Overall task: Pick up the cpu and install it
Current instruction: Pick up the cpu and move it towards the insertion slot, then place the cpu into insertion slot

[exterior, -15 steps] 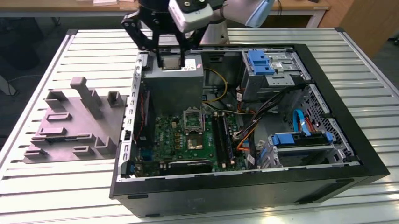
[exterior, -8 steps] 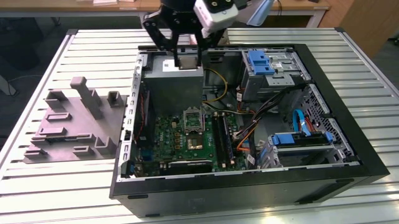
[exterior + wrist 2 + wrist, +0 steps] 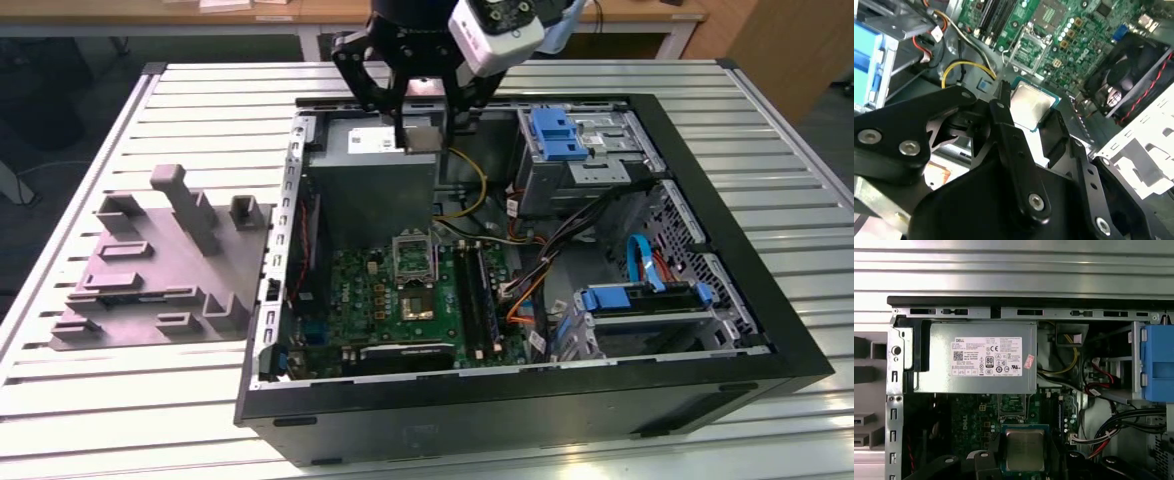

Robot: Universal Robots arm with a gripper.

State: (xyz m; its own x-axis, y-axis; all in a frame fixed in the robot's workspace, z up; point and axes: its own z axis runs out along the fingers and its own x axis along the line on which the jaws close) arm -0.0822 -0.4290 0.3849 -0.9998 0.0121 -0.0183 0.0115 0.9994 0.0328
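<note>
The cpu (image 3: 420, 136), a thin square chip with a pale silvery top, hangs pinched between the black fingers of my gripper (image 3: 427, 130). The gripper is shut on it, above the power supply at the far end of the open computer case. In both wrist views the cpu (image 3: 1031, 102) (image 3: 1025, 450) sits edge to edge between the fingertips of the gripper (image 3: 1029, 107) (image 3: 1025, 454). The motherboard's socket (image 3: 414, 256) (image 3: 1046, 12) (image 3: 1013, 407) lies open and bare lower down in the case, apart from the chip.
The grey power supply (image 3: 976, 357) lies under the gripper. Blue drive cages (image 3: 554, 135) and loose cables (image 3: 534, 270) fill the case towards the exterior view's right. A black fan (image 3: 1124, 75) sits beside the board. A grey moulded tray (image 3: 160, 270) rests on the slatted table (image 3: 80, 400).
</note>
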